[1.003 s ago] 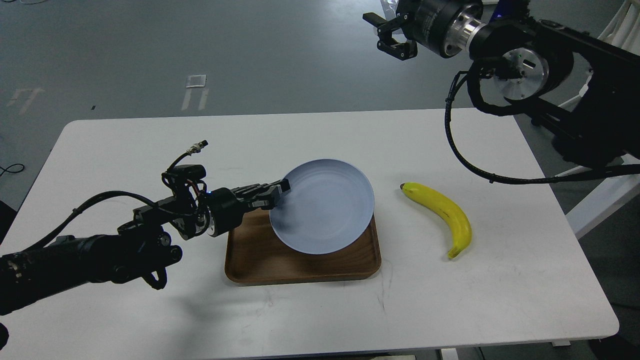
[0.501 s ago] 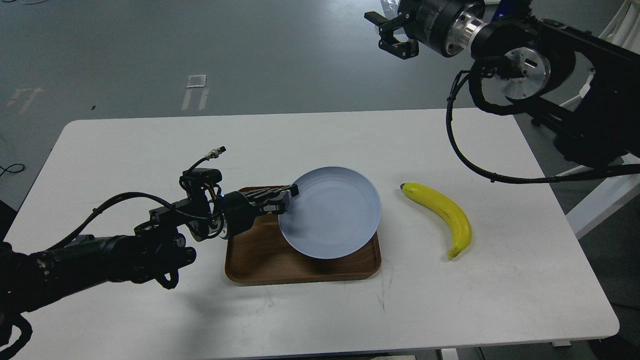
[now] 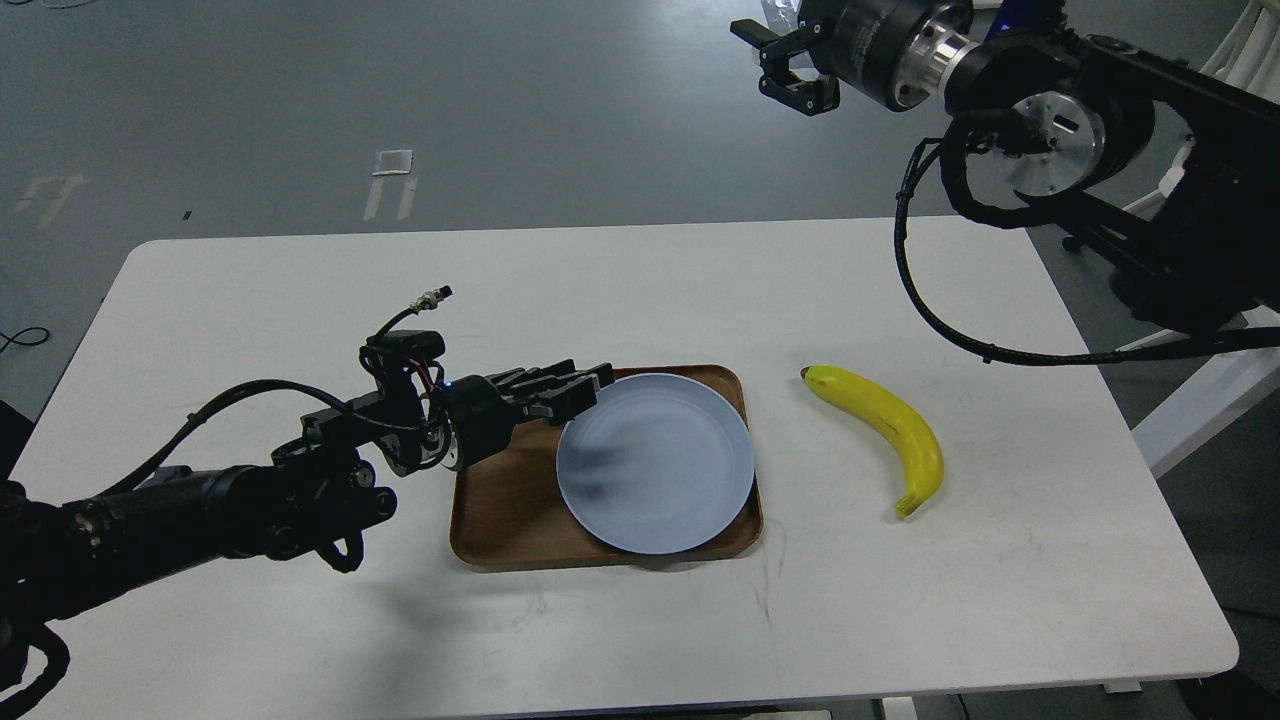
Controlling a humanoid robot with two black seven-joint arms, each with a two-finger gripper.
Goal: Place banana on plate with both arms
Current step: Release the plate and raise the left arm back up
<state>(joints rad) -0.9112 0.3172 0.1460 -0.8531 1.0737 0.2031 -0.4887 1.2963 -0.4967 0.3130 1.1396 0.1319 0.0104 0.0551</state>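
The yellow banana [image 3: 885, 425] lies on the white table, right of the tray, its dark tip pointing to the far left. The pale blue-grey plate [image 3: 660, 465] lies flat on the brown wooden tray [image 3: 495, 515], slightly blurred. My left gripper [image 3: 585, 388] hovers at the plate's upper-left rim with its fingers spread and nothing in them. My right gripper [image 3: 785, 62] is open and empty, high above the table's far edge and well away from the banana.
The white table [image 3: 300, 290] carries only the tray, plate and banana. My right arm's cable [image 3: 935, 320] loops low over the table's far right. Grey floor lies beyond the far edge.
The plate, held tilted at its rim by my left gripper, has dropped flat onto the tray and the fingers have let go. The right gripper has barely moved.
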